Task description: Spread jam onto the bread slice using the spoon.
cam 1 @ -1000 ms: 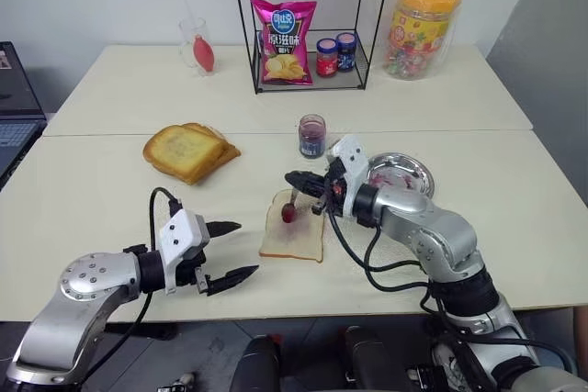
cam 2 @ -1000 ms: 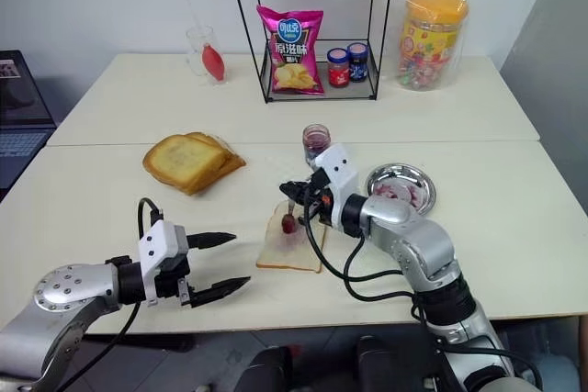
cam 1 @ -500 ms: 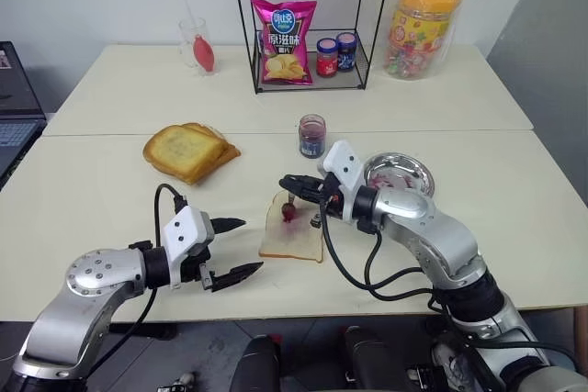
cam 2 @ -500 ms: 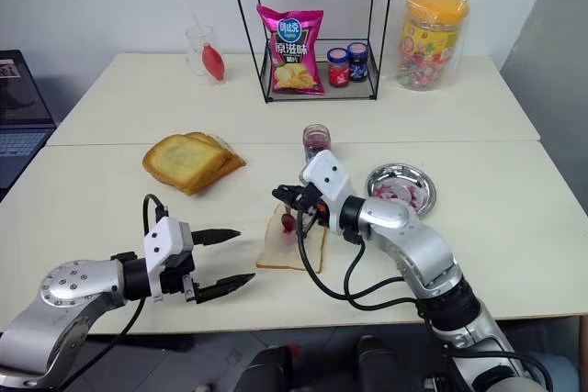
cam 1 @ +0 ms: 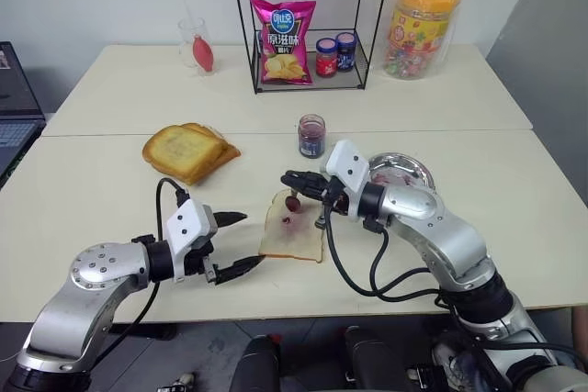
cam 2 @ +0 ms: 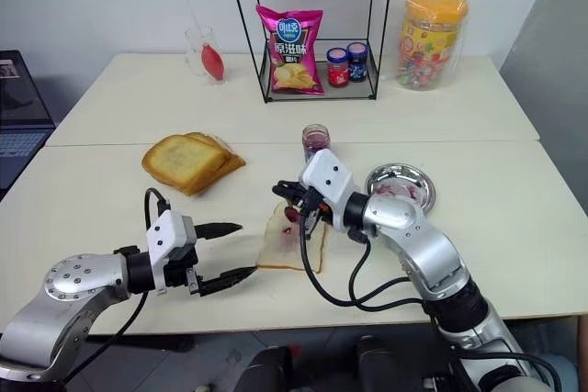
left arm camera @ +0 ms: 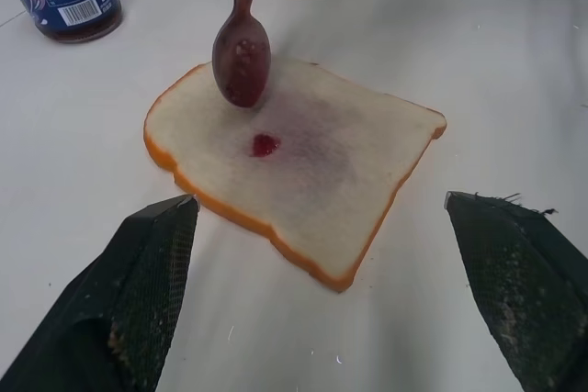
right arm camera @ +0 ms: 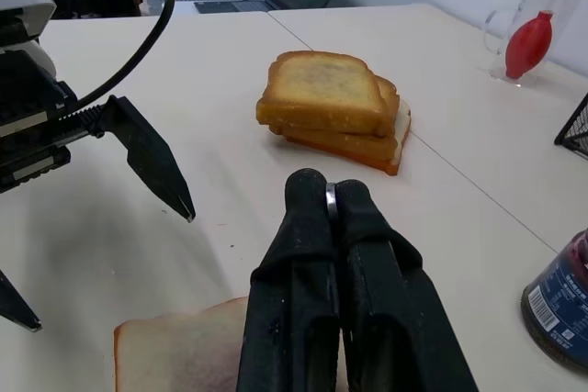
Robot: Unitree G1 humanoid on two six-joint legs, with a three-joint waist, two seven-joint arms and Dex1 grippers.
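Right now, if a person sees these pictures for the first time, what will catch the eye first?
Probably the spoon, coated in dark jam and hanging just above the bread slice at the table's front centre, held by the right gripper with shut jaws. Next, the left gripper beside the bread with jaws wide open.

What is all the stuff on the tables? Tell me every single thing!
bread slice: 1, white, jam-smeared, table front.
spoon: 1, jam-coated, over the bread.
jam jar: 1, clear, behind the bread.
toast: stack, golden, left.
metal dish: 1, silver, right.
chip bag: 1, pink, in wire rack.
small jars: 2, red, blue, in rack.
candy tub: 1, orange, back right.
glass: 1, clear, back left.
left gripper: open.
right gripper: shut on spoon.
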